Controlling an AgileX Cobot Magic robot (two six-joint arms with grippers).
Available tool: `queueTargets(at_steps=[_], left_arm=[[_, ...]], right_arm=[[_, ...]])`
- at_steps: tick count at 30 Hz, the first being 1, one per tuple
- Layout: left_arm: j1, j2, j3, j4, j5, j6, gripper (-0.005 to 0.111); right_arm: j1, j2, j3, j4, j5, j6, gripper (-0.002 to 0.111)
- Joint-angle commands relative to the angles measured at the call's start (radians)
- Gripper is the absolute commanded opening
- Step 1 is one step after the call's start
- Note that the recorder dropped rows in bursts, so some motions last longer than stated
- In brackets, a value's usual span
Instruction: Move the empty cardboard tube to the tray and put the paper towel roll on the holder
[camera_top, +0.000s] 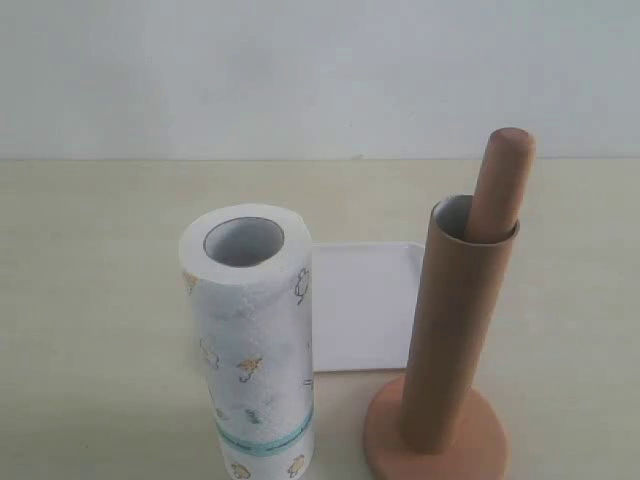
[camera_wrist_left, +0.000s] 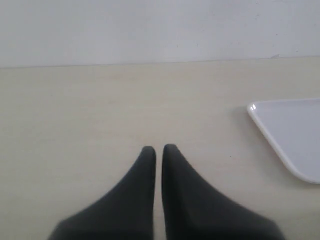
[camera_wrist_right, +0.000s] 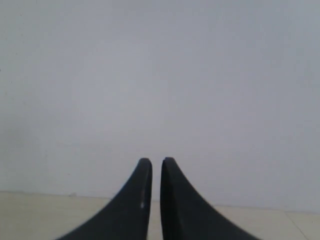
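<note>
The brown empty cardboard tube (camera_top: 450, 330) stands slipped over the post of the reddish-brown holder (camera_top: 500, 180), whose round base (camera_top: 480, 440) rests at the table's front right. The paper towel roll (camera_top: 255, 340) stands upright to the left of it, grey core hole facing up. Behind and between them lies the white tray (camera_top: 365, 300), with one corner of the tray (camera_wrist_left: 295, 140) also in the left wrist view. My left gripper (camera_wrist_left: 159, 150) is shut over bare table with nothing in it. My right gripper (camera_wrist_right: 156, 162) is shut, facing the wall. Neither gripper shows in the exterior view.
A pale beige table (camera_top: 100, 300) meets a plain white wall (camera_top: 300, 70) at the back. Bare table (camera_wrist_left: 100, 115) stretches in front of the left gripper.
</note>
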Motion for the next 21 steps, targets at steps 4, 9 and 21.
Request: queueTargets(at_steps=[4, 9, 21], left_arm=[[0.002, -0.003, 0.004, 0.002, -0.008, 0.002, 0.004], [0.002, -0.003, 0.004, 0.002, -0.008, 0.002, 0.004], [0.002, -0.003, 0.004, 0.002, -0.006, 0.002, 0.004]], right_arm=[[-0.007, 0.097, -0.009, -0.001, -0.084, 0.028, 0.007], [-0.007, 0.097, -0.009, -0.001, -0.088, 0.028, 0.007], [0.007, 0.099, 0.01, -0.001, 0.015, 0.217, 0.003]])
